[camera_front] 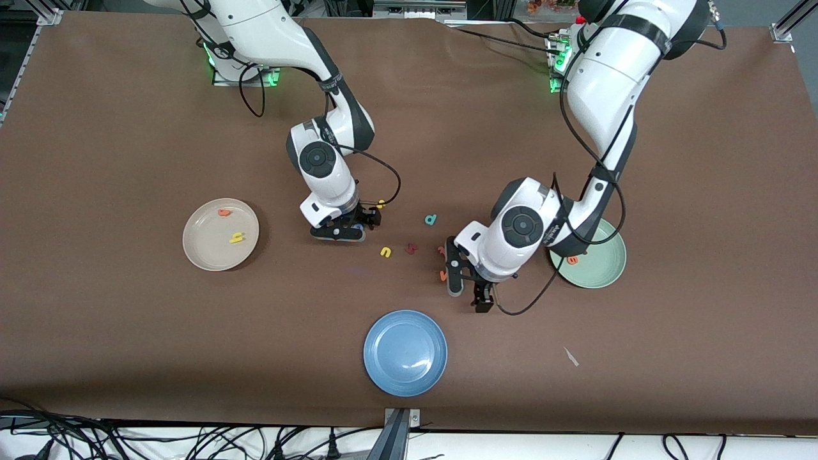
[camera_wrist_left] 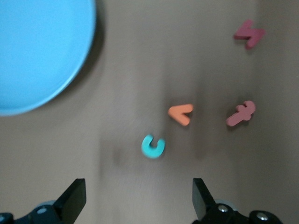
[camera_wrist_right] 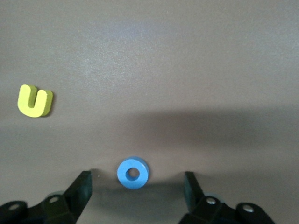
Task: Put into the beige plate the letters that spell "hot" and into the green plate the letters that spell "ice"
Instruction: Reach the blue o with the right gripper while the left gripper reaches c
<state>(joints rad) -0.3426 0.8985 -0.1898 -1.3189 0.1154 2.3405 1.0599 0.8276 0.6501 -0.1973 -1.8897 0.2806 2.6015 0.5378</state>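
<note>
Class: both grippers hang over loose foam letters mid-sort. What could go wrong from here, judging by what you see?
1. The right gripper, open astride the blue "o", may pinch the tiny ring off-centre and flick it away.
2. The left gripper, open, hovers near the teal "c"; the orange "v" lies close beside it and could be nudged or grabbed instead.

The right gripper [camera_wrist_right: 135, 186] straddles the blue "o" [camera_wrist_right: 133, 172] on the brown table [camera_wrist_right: 187, 60], fingers [camera_wrist_right: 81, 189] apart, apparently not touching; a yellow arch-shaped letter [camera_wrist_right: 34, 101] lies nearby.
</note>
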